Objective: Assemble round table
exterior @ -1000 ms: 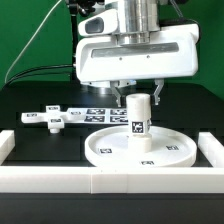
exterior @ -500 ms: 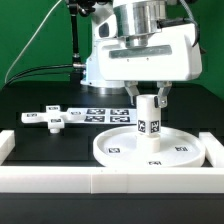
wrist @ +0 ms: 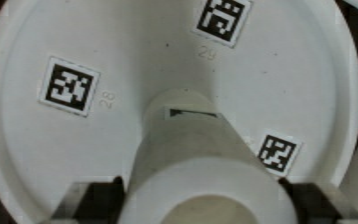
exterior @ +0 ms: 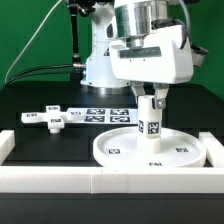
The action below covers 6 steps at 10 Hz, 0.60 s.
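Above the near-right part of the black surface [exterior: 62,145], the Panda arm is held almost vertical, with its wide white wrist housing straight over the work. The claw [exterior: 151,99] is pointed downward and is clenched on the cylinder leg [exterior: 150,128]. In the wrist view the two dark fingers [wrist: 98,200] are seen pressed against opposite sides of the leg's upper end. The leg is stood upright at about the middle of the large flat disc [exterior: 115,150], directly under the claw. Its lower end appears to rest on the disc, and a tag is turned toward the near side. The disc lies flat toward the exterior view's right, just behind the low white rail [exterior: 60,182] bordering the near edge, and the rail's right-hand side wall is close to the disc's rim. The cross-shaped piece [exterior: 50,118] lies flat toward the exterior view's left, well apart from the claw. The marker board [exterior: 100,113] lies just beyond the disc. Bare surface is seen between the cross-shaped piece and the near rail.
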Each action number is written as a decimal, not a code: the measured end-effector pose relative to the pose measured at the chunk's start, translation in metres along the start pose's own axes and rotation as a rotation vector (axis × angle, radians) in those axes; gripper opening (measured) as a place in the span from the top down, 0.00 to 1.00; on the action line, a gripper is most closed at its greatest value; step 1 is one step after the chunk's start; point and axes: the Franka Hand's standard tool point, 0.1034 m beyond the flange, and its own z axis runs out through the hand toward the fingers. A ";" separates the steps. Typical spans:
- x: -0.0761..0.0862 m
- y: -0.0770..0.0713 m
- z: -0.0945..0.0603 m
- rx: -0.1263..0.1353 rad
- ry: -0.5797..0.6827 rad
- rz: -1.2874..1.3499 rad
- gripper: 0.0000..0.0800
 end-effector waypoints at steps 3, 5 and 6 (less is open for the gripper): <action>-0.004 0.000 0.001 -0.006 -0.006 -0.112 0.35; -0.013 -0.003 0.004 -0.014 -0.004 -0.394 0.20; -0.013 -0.003 0.003 -0.011 -0.006 -0.437 0.20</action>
